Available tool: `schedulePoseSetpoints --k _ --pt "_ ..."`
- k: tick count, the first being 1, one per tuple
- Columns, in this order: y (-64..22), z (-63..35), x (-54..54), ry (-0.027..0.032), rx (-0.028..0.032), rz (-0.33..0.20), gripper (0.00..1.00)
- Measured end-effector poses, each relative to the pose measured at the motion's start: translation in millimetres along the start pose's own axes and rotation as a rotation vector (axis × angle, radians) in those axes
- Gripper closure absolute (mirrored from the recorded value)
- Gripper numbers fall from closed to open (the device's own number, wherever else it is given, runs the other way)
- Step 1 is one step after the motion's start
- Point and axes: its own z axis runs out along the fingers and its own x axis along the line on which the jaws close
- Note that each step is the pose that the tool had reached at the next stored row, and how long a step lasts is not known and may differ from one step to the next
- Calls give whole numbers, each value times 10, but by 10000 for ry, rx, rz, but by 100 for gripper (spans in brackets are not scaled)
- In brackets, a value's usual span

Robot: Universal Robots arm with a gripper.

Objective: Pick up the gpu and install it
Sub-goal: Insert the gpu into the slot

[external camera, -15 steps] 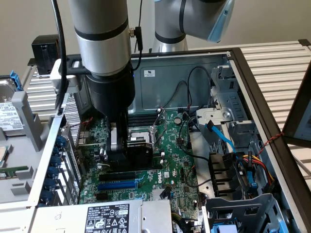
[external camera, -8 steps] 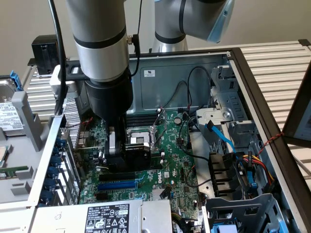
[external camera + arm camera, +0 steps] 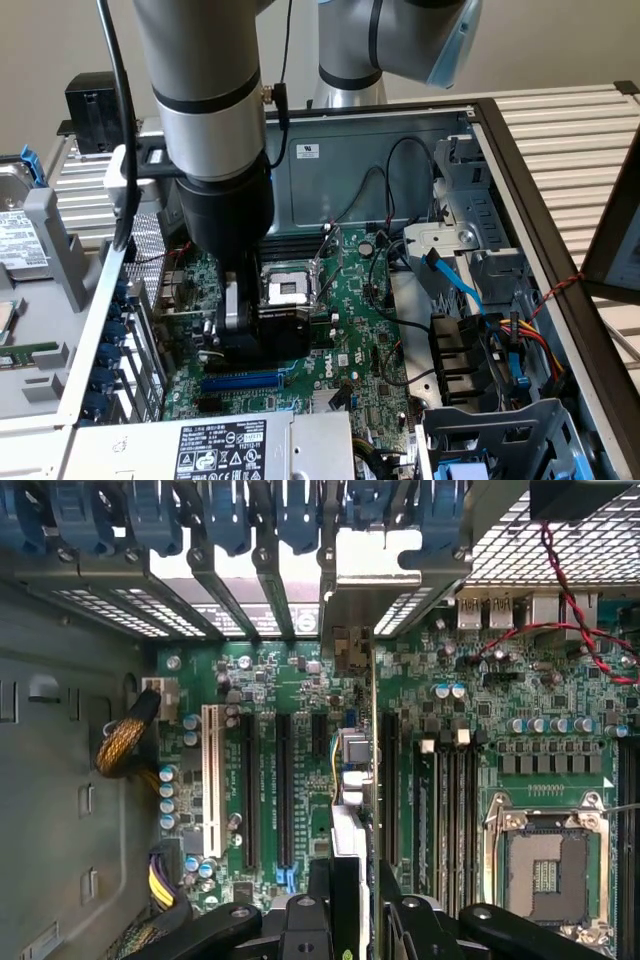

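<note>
End effector (image 3: pixel 240 330) pinching the gpu (image 3: pixel 280 335) low over the motherboard (image 3: pixel 370 330) inside the open computer case (image 3: pixel 330 150).

In the exterior view the arm reaches straight down into the case, which lies on the slatted bench (image 3: pixel 570 130). The card's black fan cover sits between the empty processor socket (image 3: pixel 285 290) and the blue slot (image 3: pixel 240 381). In the wrist view the end effector (image 3: pixel 352 895) grips the gpu (image 3: pixel 350 770) from both sides. The card stands on edge, in line with the long black slots of the motherboard (image 3: pixel 300 680). Its silver bracket (image 3: pixel 375 580) is at the row of rear openings. The card's lower edge is hidden, so it may be touching a slot or just above one.
</note>
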Motion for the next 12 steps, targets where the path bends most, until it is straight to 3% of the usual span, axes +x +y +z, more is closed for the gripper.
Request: schedulePoseSetpoints --k 12 --pt "48 40 -12 2 -14 2 73"
